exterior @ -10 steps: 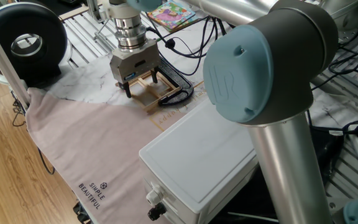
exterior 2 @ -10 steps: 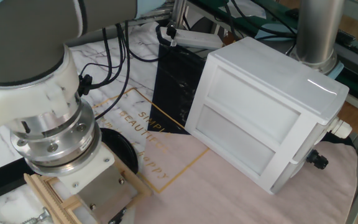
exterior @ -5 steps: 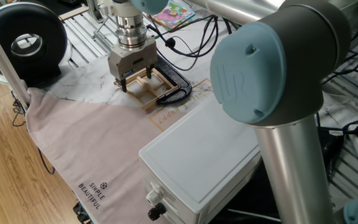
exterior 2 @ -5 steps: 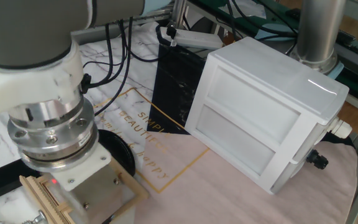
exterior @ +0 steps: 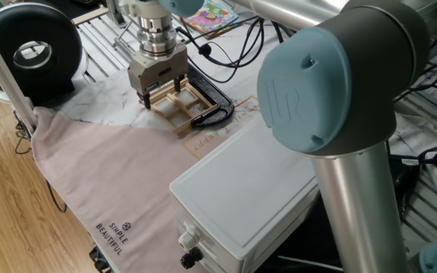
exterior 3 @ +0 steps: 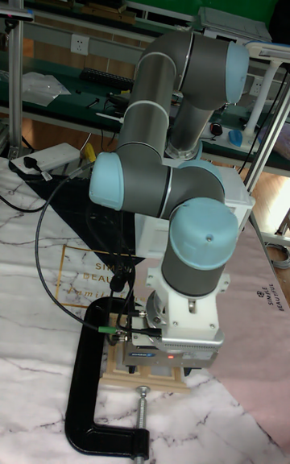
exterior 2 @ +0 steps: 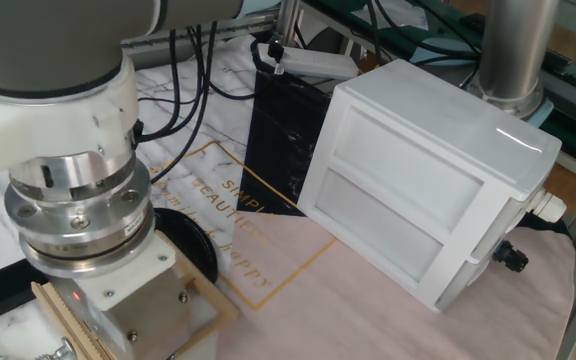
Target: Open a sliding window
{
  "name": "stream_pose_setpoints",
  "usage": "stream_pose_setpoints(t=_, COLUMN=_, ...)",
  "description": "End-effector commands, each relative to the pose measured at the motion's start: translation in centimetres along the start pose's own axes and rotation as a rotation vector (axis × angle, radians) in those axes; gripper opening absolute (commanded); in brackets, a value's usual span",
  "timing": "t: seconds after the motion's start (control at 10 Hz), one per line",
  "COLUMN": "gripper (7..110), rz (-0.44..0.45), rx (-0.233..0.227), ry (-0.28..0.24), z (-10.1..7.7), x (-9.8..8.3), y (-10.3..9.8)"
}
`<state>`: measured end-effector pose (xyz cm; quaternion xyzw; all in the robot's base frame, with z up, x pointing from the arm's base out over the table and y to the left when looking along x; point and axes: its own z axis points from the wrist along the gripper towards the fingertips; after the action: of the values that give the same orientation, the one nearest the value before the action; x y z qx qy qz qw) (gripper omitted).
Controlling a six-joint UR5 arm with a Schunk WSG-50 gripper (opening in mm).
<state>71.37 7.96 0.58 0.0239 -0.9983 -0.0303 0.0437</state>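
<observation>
The sliding window (exterior: 194,106) is a small light-wood frame lying flat on the marble-patterned table top, behind the pink cloth. My gripper (exterior: 164,94) points straight down over its far-left end. Its two fingers stand at either side of the wooden sash, which sits between them. In the tall fixed view the gripper body covers most of the window (exterior 3: 153,380), and only a wooden strip shows beneath it. In the other fixed view a slatted wooden edge (exterior 2: 65,318) shows beside the gripper body; the fingertips are hidden there.
A black C-clamp (exterior: 217,112) (exterior 3: 84,387) holds the window's right end. A large white plastic box (exterior: 241,189) (exterior 2: 418,190) stands close to the right. A black round device (exterior: 33,49), a picture book (exterior: 211,15) and cables lie behind. Pink cloth (exterior: 105,174) covers the front.
My gripper has moved toward the far left along the frame, and the wooden sash between its fingers slid with it. The clamp and box stayed still.
</observation>
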Motion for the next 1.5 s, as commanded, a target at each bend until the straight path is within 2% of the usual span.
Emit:
stream_pose_setpoints(t=0.0, gripper=88, rz=0.027, rx=0.014, ry=0.027, z=-0.9, x=0.4, y=0.6)
stream_pose_setpoints(t=0.2, gripper=88, rz=0.079, rx=0.001, ry=0.128, z=-1.8, x=2.8, y=1.7)
stream_pose_setpoints(t=0.3, gripper=88, rz=0.091, rx=-0.028, ry=0.187, z=-1.7, x=4.2, y=2.2)
stream_pose_setpoints(t=0.4, gripper=66, rz=0.094, rx=-0.043, ry=0.235, z=-1.6, x=5.5, y=2.3)
stream_pose_setpoints(t=0.6, gripper=66, rz=0.099, rx=-0.057, ry=0.318, z=-1.5, x=7.4, y=2.1)
stream_pose_setpoints(t=0.8, gripper=66, rz=0.09, rx=-0.051, ry=0.323, z=-0.3, x=7.7, y=1.0)
stream_pose_setpoints(t=1.0, gripper=66, rz=0.088, rx=-0.059, ry=0.327, z=0.5, x=8.0, y=0.7)
stream_pose_setpoints(t=1.4, gripper=66, rz=0.081, rx=-0.058, ry=0.326, z=0.9, x=8.0, y=0.5)
